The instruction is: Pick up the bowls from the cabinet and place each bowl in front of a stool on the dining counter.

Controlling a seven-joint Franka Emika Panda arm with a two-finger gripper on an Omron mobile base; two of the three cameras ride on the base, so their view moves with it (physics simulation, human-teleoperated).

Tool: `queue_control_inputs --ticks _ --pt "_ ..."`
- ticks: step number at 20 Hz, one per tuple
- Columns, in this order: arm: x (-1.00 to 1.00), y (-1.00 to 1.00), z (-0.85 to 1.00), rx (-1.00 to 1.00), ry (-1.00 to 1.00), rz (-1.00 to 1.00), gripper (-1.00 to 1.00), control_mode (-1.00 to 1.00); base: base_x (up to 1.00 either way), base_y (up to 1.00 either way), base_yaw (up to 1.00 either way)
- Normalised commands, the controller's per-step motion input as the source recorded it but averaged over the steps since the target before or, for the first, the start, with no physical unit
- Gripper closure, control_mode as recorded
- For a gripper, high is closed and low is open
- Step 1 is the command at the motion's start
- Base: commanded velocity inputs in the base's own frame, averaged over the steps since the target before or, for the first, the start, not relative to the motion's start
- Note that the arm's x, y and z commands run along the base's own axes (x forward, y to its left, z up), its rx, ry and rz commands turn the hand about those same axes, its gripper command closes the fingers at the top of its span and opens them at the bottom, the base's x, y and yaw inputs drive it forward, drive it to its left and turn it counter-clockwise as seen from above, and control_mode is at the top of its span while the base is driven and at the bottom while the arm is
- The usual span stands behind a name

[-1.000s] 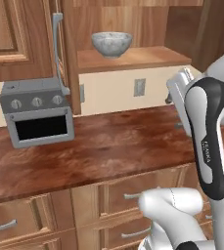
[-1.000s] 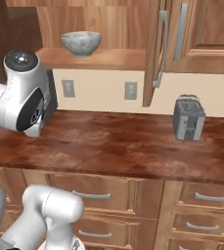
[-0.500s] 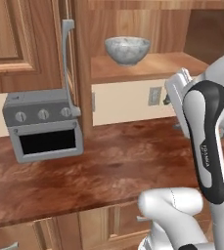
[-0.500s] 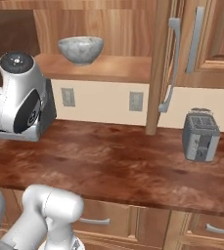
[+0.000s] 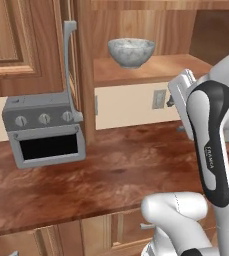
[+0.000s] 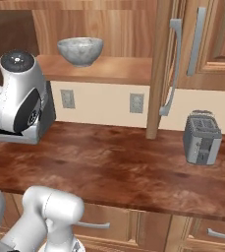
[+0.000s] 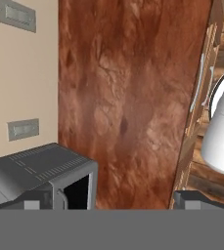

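Mottled grey-white stone-look bowl [image 5: 131,52] seen near front edge of brown wood cabinet shelf [image 5: 151,71], door swung wide; glossy red-brown worktop [image 6: 114,167] below; gripper jaws spread.

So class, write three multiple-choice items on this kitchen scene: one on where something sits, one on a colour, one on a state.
1. Where is the bowl?
A. on the cabinet shelf
B. on the worktop
C. inside the toaster oven

2. What colour is the toaster?
A. red
B. grey
C. green

3. How is the cabinet door beside the bowl?
A. shut over the bowl
B. missing
C. swung open

Answers: 1 A, the bowl rests on the plank; 2 B, its body is grey; 3 C, the door stands edge-on and the shelf is exposed.
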Motion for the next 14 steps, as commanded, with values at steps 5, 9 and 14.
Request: queue_control_inputs --ticks 5,9,14 --pt "0.00 0.00 0.00 0.00 0.00 0.00 -1.00 1.00 0.03 -0.12 0.05" --pt "0.00 0.00 0.00 0.00 0.00 0.00 -1.00 1.00 0.06 -0.53 0.22" --pt "0.00 0.00 0.00 0.00 0.00 0.00 -1.00 1.00 0.13 -0.36 0.19"
